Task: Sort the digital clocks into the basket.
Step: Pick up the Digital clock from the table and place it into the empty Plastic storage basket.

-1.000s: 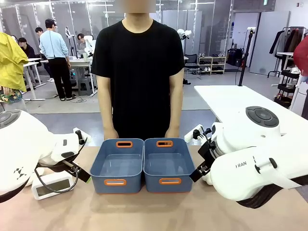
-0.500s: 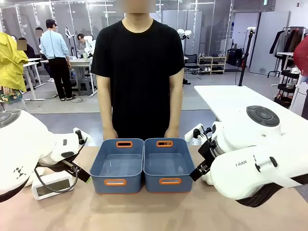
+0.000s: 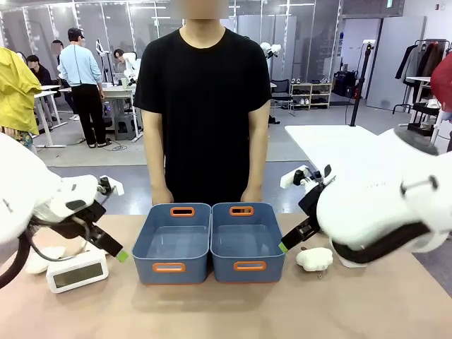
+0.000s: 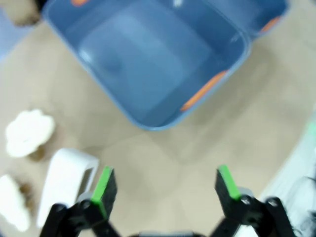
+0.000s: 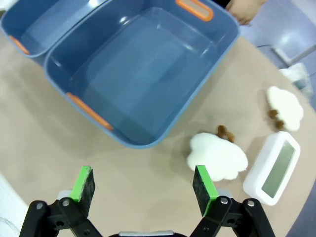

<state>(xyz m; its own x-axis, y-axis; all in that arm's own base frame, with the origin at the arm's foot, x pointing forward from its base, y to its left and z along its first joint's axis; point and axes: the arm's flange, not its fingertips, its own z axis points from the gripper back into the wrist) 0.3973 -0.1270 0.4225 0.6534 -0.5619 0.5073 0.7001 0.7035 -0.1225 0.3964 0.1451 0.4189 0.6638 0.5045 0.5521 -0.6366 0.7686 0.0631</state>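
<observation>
Front view: sorting looks unstarted, with two blue plastic baskets (image 3: 191, 272) empty at centre and a white, rounded digital clock (image 3: 76, 272) on the table (image 3: 226, 311) at lower left. Left wrist view: the left pincer (image 4: 164, 190) hangs open near that clock and likely needs to straddle its smooth case. Right wrist view: the right pincer (image 5: 143, 190), also open, faces a second clock (image 5: 274, 168) at lower right, beside a plush cloud (image 5: 217, 154).

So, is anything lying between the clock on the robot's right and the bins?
Yes. In the right wrist view a cream cloud plush lies on the table between the white clock and the nearer blue bin, close beside the clock. The open right gripper hovers near the plush.
</observation>
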